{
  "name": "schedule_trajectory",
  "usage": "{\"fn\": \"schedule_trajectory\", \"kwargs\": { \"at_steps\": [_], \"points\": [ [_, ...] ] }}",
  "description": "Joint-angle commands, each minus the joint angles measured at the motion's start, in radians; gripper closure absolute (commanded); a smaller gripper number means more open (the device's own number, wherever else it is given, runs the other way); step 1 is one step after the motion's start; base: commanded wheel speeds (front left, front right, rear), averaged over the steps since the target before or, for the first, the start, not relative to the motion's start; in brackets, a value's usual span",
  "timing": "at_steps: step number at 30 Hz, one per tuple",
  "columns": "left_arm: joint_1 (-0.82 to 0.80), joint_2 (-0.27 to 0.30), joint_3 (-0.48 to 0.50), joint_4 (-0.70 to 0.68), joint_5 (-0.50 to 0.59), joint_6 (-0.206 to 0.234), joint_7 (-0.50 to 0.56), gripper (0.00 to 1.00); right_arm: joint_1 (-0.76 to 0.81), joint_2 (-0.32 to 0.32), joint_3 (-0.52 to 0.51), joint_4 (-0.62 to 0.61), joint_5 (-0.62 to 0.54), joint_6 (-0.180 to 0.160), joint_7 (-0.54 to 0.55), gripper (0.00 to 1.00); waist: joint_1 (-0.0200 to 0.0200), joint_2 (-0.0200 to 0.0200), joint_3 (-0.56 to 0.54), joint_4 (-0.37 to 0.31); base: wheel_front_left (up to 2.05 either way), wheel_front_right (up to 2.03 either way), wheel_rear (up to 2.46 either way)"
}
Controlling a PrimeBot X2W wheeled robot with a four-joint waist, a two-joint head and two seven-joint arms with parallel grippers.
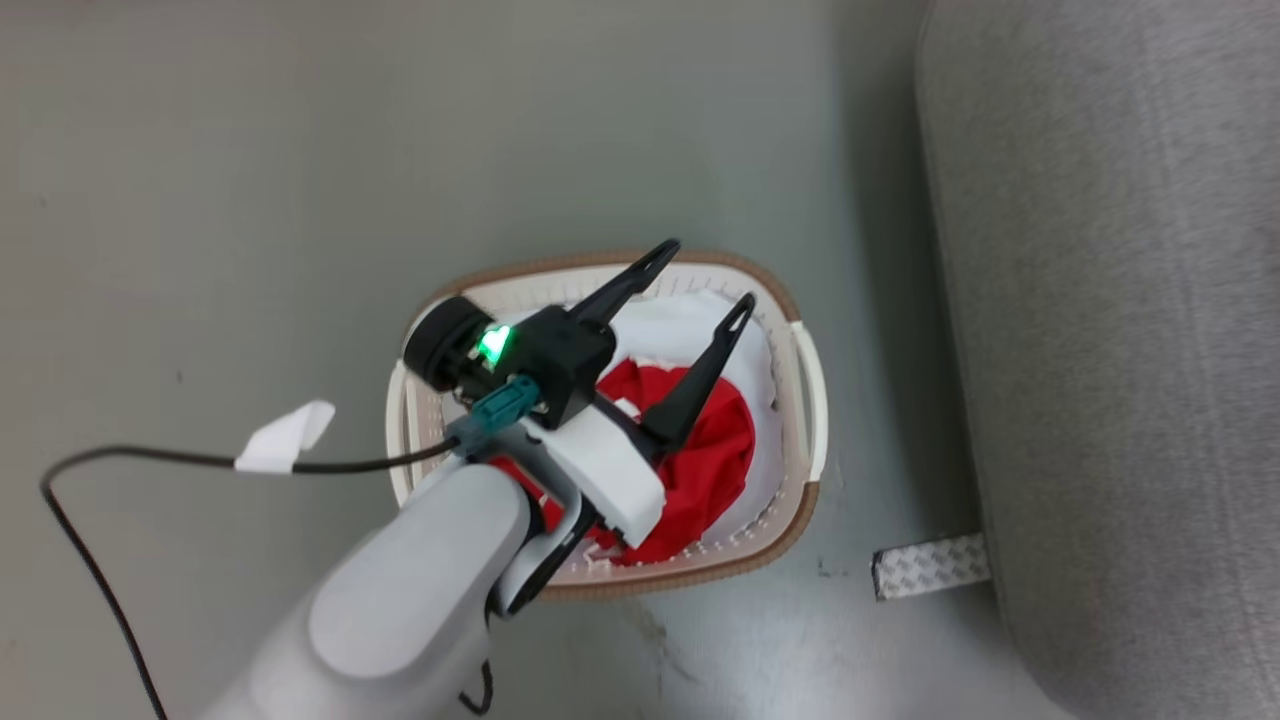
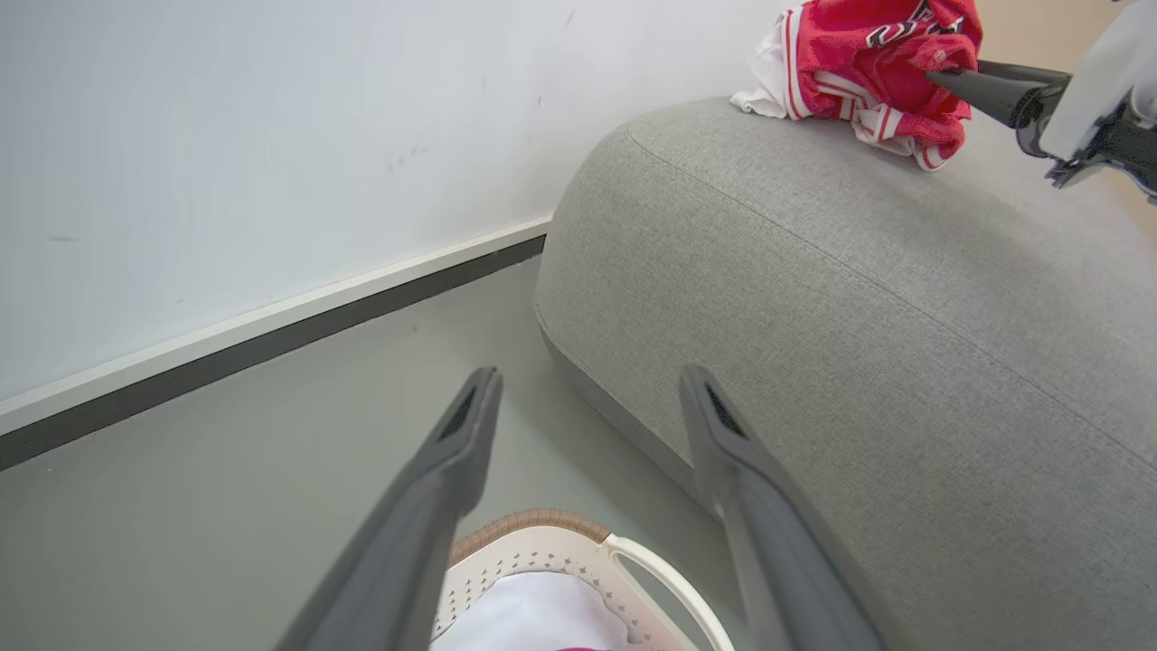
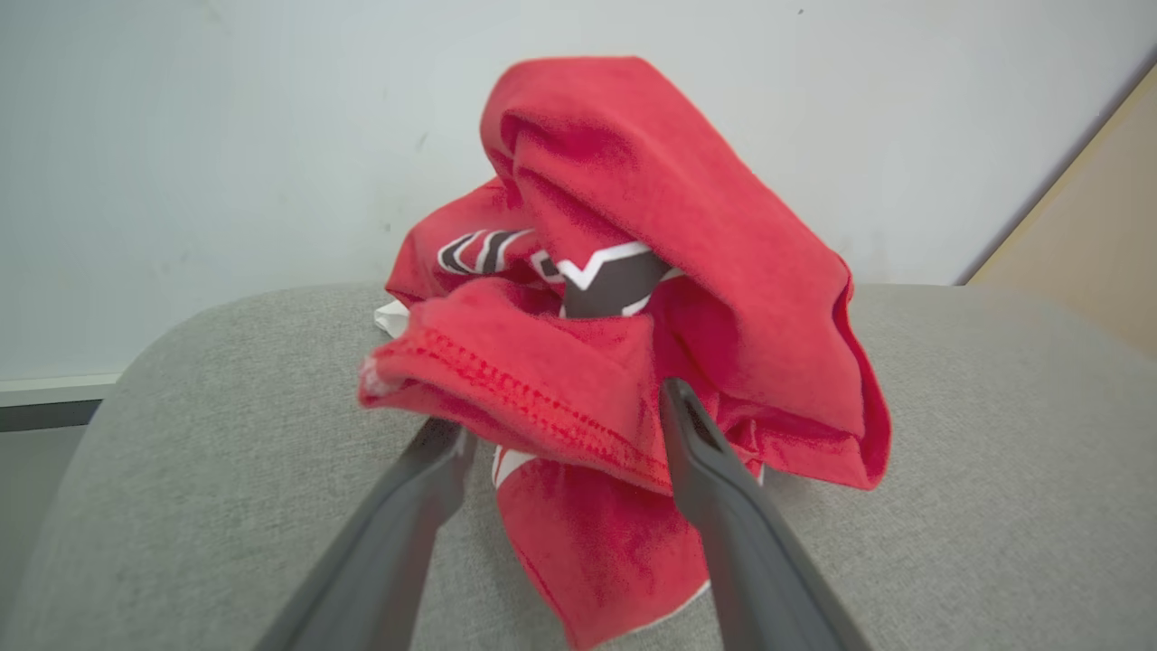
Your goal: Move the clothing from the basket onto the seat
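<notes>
Left end effector (image 1: 708, 272) hovers over the basket (image 1: 795, 525), fingers wide and empty, pointing far-right toward the seat (image 1: 1120, 350). The oval basket's long axis runs left-right, with a crumpled red garment (image 1: 715, 450) inside. Right end effector (image 3: 565, 414) stands wide astride a bunched lettered garment (image 3: 651, 208) lying on the seat, its hem toward the fingers.

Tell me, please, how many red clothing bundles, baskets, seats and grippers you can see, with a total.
Red clothing bundles: 2
Basket: 1
Seat: 1
Grippers: 2, the left gripper and the right gripper
Total: 6
</notes>
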Motion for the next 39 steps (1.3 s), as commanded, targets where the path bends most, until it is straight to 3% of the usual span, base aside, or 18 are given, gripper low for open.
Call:
{"fn": "schedule_trajectory", "kwargs": {
  "at_steps": [1,8,15,23,34,39],
  "points": [
    [0.018,0.01,0.004,0.004,-0.011,0.002,-0.006,0.0,0.036,0.01,0.0,-0.019,-0.015,-0.002,-0.003,0.0,-0.0001,0.0001,-0.055,-0.017,0.0,0.0,0.0],
    [0.125,0.01,0.022,0.042,-0.053,0.036,-0.061,0.0,0.267,0.087,-0.005,-0.256,-0.058,-0.002,-0.003,0.0,-0.0001,0.0001,-0.236,-0.009,0.0,0.0,0.0],
    [0.268,0.003,0.074,0.097,-0.105,0.087,-0.108,0.0,0.493,0.163,0.013,-0.418,-0.078,-0.002,-0.001,0.0,-0.0001,0.0001,-0.424,0.042,0.0,0.0,0.0],
    [0.418,0.019,0.15,0.112,-0.117,0.12,-0.122,0.0,0.662,0.229,0.066,-0.496,-0.076,-0.002,-0.001,0.0,-0.0001,0.0001,-0.554,0.102,0.0,0.0,0.0],
    [0.62,-0.012,0.344,0.066,-0.029,0.112,-0.122,0.0,0.809,0.329,0.157,-0.525,-0.081,-0.002,-0.001,0.0,-0.0001,0.0001,-0.638,0.125,0.0,0.0,0.0],
    [0.702,-0.035,0.44,0.038,0.022,0.079,-0.122,0.0,0.852,0.355,0.173,-0.524,-0.077,-0.002,-0.001,0.0,-0.0001,0.0001,-0.658,0.119,0.0,0.0,0.0]
  ]
}}
